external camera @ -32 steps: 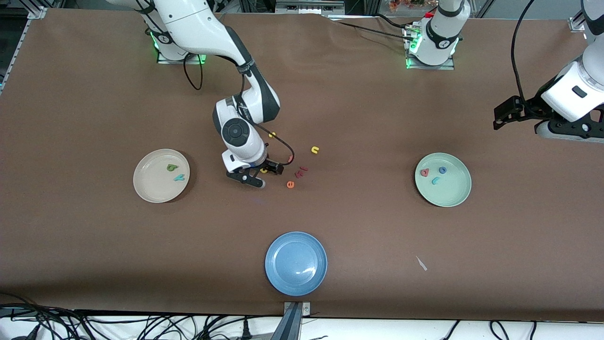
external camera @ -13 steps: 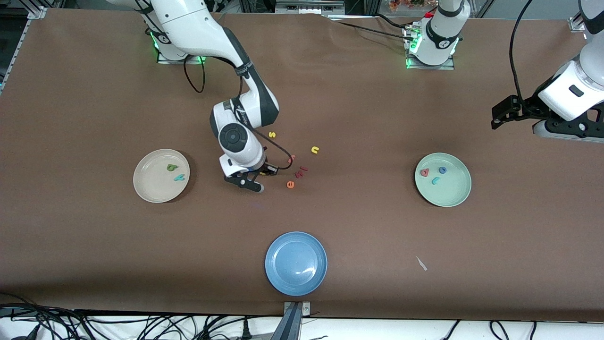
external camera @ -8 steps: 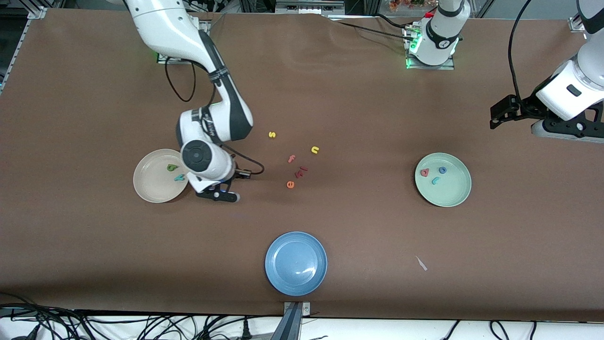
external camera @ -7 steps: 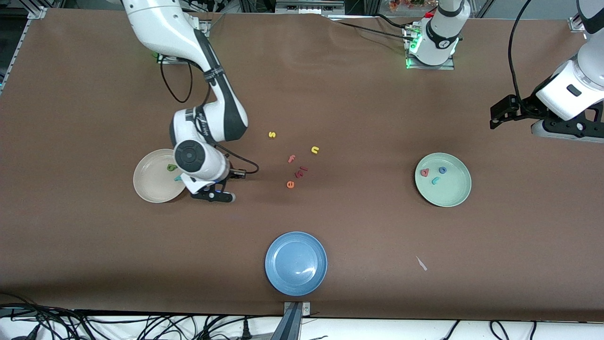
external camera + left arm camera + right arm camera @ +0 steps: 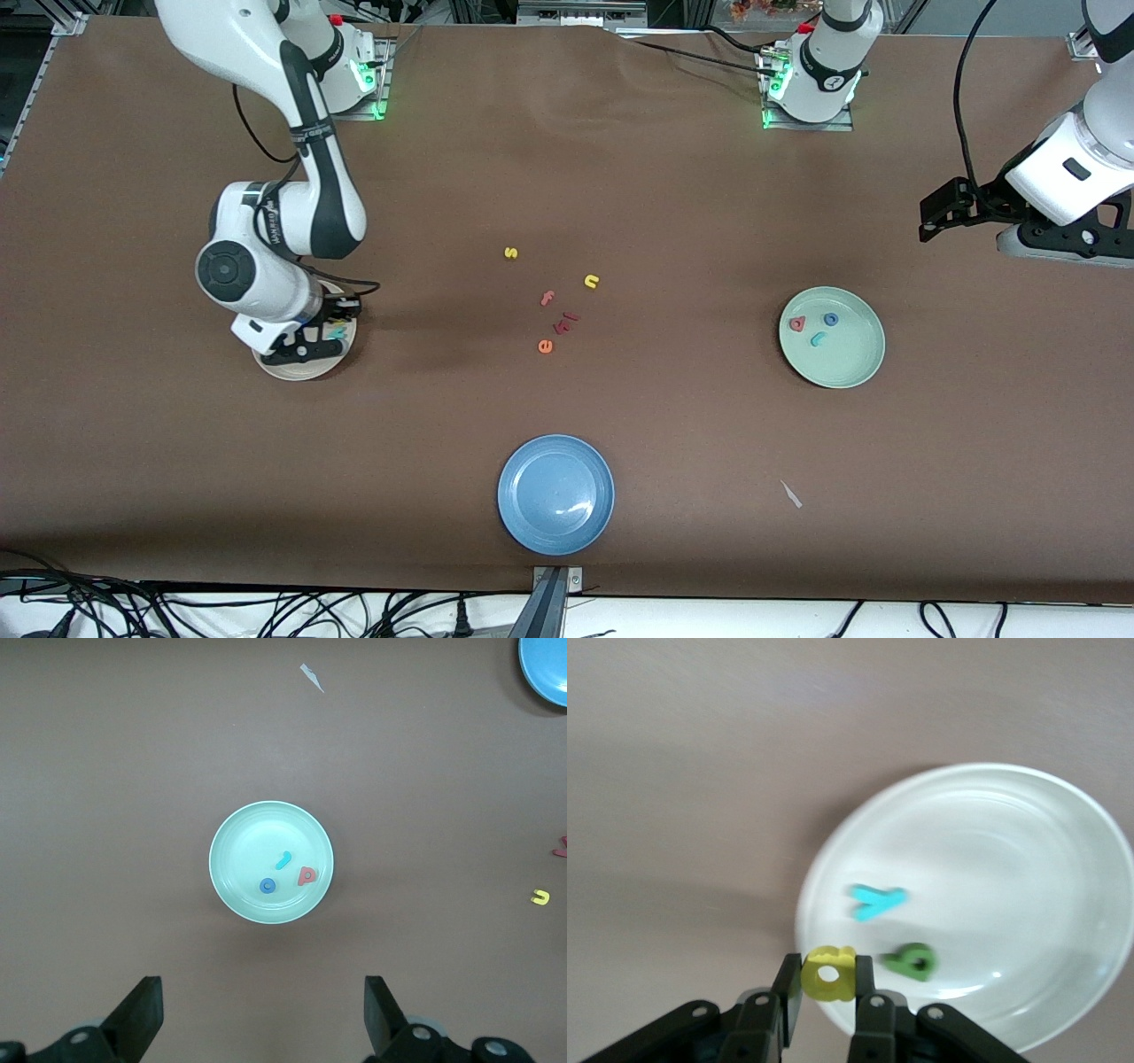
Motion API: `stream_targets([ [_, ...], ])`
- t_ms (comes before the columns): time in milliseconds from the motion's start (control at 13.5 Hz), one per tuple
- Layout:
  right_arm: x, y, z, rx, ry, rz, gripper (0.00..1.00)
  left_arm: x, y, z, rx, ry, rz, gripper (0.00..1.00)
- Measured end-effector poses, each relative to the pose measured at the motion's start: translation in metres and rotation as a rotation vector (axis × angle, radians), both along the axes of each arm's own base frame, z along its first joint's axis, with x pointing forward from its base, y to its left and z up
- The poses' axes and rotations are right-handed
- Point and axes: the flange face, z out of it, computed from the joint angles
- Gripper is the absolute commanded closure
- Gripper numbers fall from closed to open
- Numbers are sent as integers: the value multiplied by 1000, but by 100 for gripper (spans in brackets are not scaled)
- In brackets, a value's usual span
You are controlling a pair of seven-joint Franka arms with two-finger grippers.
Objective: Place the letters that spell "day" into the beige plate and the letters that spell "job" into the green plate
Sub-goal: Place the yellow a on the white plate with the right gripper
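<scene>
Yellow d (image 5: 828,974), round-holed, foam.

Light falls evenly from above on the brown counter (image 5: 673,425), bright without harsh patches. The front view is sharp, with soft dark shadows under the right arm (image 5: 292,221) and along the edge nearest the camera. A small white glare spot sits on the blue plate (image 5: 555,494). The left wrist view is clear, and the green plate (image 5: 271,862) casts a faint shadow ring. The right wrist view is soft and washed out: the beige plate (image 5: 1028,842) looks almost white, with smeared rims and pale glints.
</scene>
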Motion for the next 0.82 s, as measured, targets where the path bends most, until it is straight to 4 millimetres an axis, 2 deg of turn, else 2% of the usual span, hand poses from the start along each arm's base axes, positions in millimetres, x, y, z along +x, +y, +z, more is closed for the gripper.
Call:
stream_targets([
  [74, -2, -6, -4, -1, 2, 5, 8, 0, 0, 0, 0, 0, 0, 0],
  [148, -3, -7, -5, -1, 1, 6, 0, 0, 0, 0, 0, 0, 0, 0],
  [667, 8, 4, 13, 11, 2, 12, 0, 0, -2, 0, 0, 0, -3, 0],
  [816, 12, 14, 22, 10, 17, -26, 0, 0, -2, 0, 0, 0, -4, 0],
])
